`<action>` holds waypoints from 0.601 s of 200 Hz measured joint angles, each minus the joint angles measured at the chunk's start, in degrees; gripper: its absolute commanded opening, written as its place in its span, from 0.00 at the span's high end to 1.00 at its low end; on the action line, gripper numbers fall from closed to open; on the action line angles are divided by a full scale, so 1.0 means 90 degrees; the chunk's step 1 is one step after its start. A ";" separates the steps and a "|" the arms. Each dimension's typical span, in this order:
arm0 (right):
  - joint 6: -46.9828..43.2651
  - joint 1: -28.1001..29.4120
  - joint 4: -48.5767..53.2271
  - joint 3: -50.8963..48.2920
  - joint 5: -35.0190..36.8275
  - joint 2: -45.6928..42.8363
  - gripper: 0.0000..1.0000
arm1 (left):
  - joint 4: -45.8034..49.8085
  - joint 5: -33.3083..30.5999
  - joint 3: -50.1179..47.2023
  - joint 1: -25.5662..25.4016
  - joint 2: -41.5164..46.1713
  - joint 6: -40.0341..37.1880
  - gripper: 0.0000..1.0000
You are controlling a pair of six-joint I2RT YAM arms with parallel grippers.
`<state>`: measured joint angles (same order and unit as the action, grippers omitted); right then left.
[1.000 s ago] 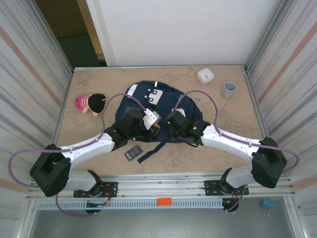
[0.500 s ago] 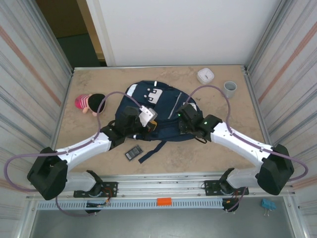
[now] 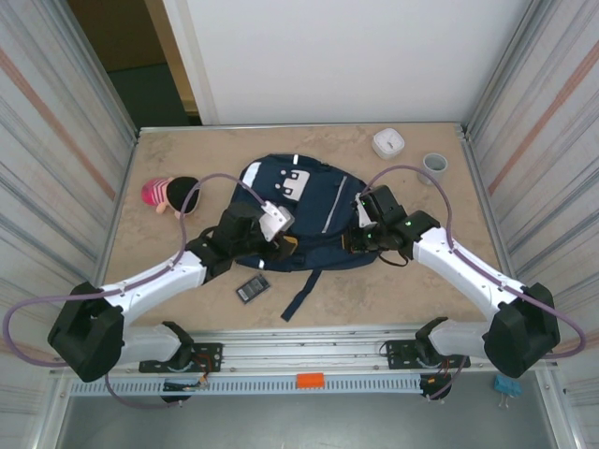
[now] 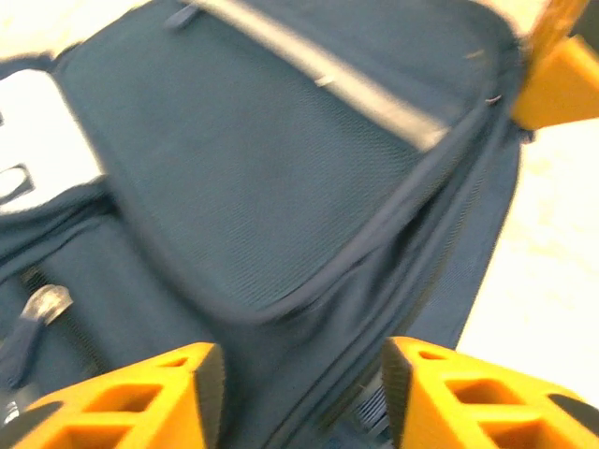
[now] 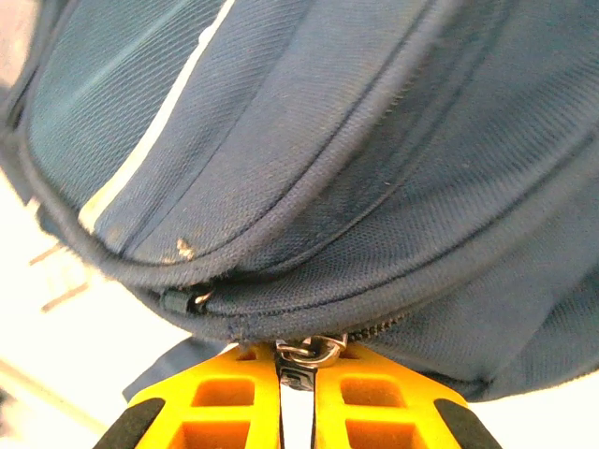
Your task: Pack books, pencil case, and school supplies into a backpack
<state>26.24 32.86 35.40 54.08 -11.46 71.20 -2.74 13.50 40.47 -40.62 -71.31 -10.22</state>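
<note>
Half-open left pincer point(image 4: 299, 393) empty at backpack point(image 3: 318, 201) edge, right pincer point(image 5: 298, 376) clamping zipper pull point(image 5: 305, 353), tabletop point(image 3: 187, 159) beyond

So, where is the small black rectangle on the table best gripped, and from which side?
Grip the black rectangle across its two long edges, coming straight down from above. It lies flat and slantwise on the table, so only its edges are free; the grip should probably turn to match the slant.
</note>
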 measured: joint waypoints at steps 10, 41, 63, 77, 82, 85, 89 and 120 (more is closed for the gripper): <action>-0.0053 0.0002 0.0012 0.0002 -0.0330 0.0000 0.98 | -0.0061 -0.0010 0.0000 -0.0233 -0.0015 -0.0442 0.35; -0.0270 -0.0049 0.0204 0.0131 -0.1044 0.0015 0.98 | -0.0410 -0.0202 0.0015 -0.0656 -0.0393 -0.1574 0.31; -0.0345 -0.0153 0.0321 0.0279 -0.1409 0.0102 0.98 | -0.0784 -0.0515 0.0036 -0.0656 -0.0872 -0.2186 0.47; -0.0372 -0.0238 0.0381 0.0291 -0.1600 0.0138 0.98 | -0.0954 -0.0709 0.0092 -0.0663 -0.1141 -0.2458 0.69; -0.0379 -0.0267 0.0413 0.0291 -0.1649 0.0151 0.98 | -0.1025 -0.0765 0.0107 -0.0670 -0.1214 -0.2569 0.74; -0.0384 -0.0291 0.0423 0.0291 -0.1678 0.0158 0.98 | -0.1061 -0.0801 0.0119 -0.0675 -0.1258 -0.2586 0.77; -0.0386 -0.0321 0.0432 0.0291 -0.1712 0.0168 0.98 | -0.1098 -0.0823 0.0134 -0.0687 -0.1304 -0.2669 0.80; -0.0408 -0.0483 0.0561 0.0330 -0.1433 0.0172 0.93 | -0.1173 -0.0716 0.0182 -0.0753 -0.1362 -0.2829 0.91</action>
<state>22.57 28.51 40.45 57.06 -24.36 72.75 -13.30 7.05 42.11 -47.40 -83.57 -35.68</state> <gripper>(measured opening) 0.117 0.159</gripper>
